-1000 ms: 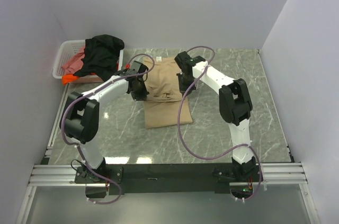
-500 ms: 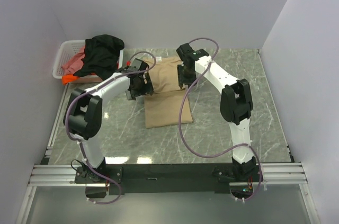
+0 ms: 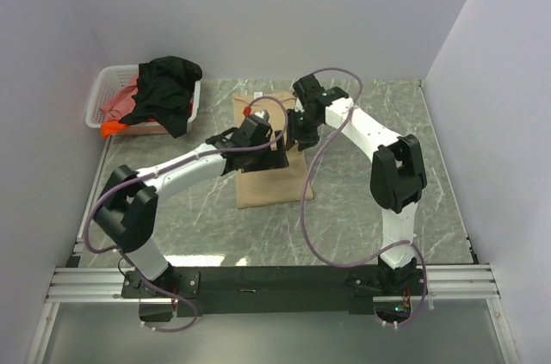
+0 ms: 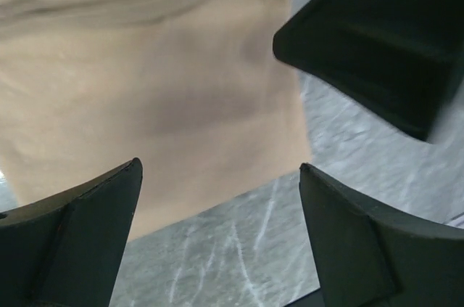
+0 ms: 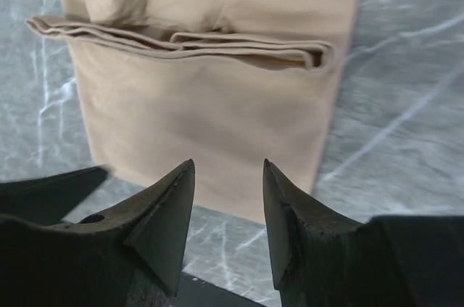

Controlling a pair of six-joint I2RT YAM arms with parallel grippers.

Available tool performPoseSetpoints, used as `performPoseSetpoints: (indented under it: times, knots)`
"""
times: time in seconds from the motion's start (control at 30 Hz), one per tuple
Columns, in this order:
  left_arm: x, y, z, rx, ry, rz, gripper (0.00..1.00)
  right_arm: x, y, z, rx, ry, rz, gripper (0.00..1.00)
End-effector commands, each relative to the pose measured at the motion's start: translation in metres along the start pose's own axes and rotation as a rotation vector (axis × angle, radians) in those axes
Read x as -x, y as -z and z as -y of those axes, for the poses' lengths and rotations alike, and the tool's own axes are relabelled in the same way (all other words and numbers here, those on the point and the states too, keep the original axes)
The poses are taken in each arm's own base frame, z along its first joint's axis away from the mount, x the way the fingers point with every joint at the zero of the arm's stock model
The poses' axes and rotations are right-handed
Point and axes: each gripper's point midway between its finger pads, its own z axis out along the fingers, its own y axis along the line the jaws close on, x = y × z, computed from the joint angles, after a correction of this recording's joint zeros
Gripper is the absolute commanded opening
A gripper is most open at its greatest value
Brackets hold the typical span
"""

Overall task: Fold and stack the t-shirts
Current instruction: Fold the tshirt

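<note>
A tan t-shirt [image 3: 271, 185] lies folded on the marble table [image 3: 362, 192], with a layered fold edge [image 5: 181, 40] across its middle. My left gripper [image 3: 275, 153] hovers open over the shirt's near part [image 4: 145, 96], holding nothing. My right gripper [image 3: 295, 133] is just above the shirt [image 5: 217, 111], its fingers [image 5: 170, 205] apart and empty. The black block at the top right of the left wrist view is the right gripper [image 4: 377, 38]. Black [image 3: 165, 89], pink-red [image 3: 116, 104] and orange [image 3: 108, 129] t-shirts are piled at the back left.
A white lattice basket [image 3: 108, 78] in the back left corner holds the pile, and the black shirt hangs over its right side. White walls close in the table on the back, left and right. Purple cables loop off both arms.
Both grippers have opened and let go of the tan shirt's folded edge. The left gripper has moved right over the shirt's middle, and the right gripper has drawn back slightly.
</note>
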Motion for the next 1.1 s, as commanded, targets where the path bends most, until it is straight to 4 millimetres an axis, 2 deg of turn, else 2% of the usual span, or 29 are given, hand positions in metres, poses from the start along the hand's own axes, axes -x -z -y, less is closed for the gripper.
performPoseSetpoints:
  times: [0.0, 0.1, 0.17, 0.2, 0.27, 0.3, 0.37, 0.5, 0.57, 0.6, 0.7, 0.9, 1.03, 1.07]
  knots:
    - [-0.012, -0.016, 0.008, -0.068, 0.005, -0.028, 0.94, 0.008, -0.01, -0.024, 0.122, -0.011, 0.007, 0.49]
    - [-0.025, -0.02, 0.017, -0.113, -0.037, -0.039, 0.94, 0.008, -0.027, -0.025, 0.132, -0.015, -0.037, 0.49]
    - [-0.041, -0.025, 0.021, -0.128, -0.067, -0.065, 0.95, 0.012, -0.032, -0.028, 0.144, -0.014, -0.045, 0.49]
    - [-0.047, -0.027, 0.024, -0.139, -0.079, -0.073, 0.95, 0.01, -0.041, -0.026, 0.137, -0.018, -0.063, 0.49]
    - [-0.066, -0.036, 0.028, -0.153, -0.112, -0.109, 0.95, 0.013, -0.047, -0.027, 0.138, -0.019, -0.066, 0.49]
    - [-0.077, -0.038, 0.031, -0.155, -0.13, -0.13, 0.95, 0.009, -0.057, -0.023, 0.122, -0.027, -0.089, 0.49]
    - [-0.095, -0.048, 0.023, -0.118, -0.154, -0.173, 0.95, 0.012, -0.064, -0.02, 0.108, -0.036, -0.091, 0.49]
    - [-0.13, -0.05, 0.011, -0.072, -0.204, -0.236, 0.95, 0.015, -0.081, -0.014, 0.081, -0.067, -0.091, 0.49]
    - [-0.14, -0.049, 0.006, -0.062, -0.214, -0.253, 0.95, 0.018, -0.085, -0.014, 0.068, -0.082, -0.08, 0.49]
    - [-0.151, -0.048, 0.001, -0.051, -0.222, -0.274, 0.95, 0.02, -0.088, -0.01, 0.045, -0.088, -0.071, 0.49]
    - [-0.166, -0.045, -0.007, -0.041, -0.226, -0.298, 0.95, 0.024, -0.092, -0.002, 0.006, -0.119, -0.053, 0.49]
    - [-0.191, -0.036, -0.01, -0.044, -0.242, -0.34, 0.95, 0.024, -0.095, 0.007, -0.021, -0.149, -0.038, 0.49]
    - [-0.206, -0.03, -0.012, -0.04, -0.262, -0.368, 0.95, 0.014, -0.092, 0.014, -0.038, -0.148, -0.039, 0.49]
    - [-0.209, -0.028, -0.012, -0.042, -0.264, -0.372, 0.95, 0.003, -0.091, 0.017, -0.042, -0.15, -0.058, 0.49]
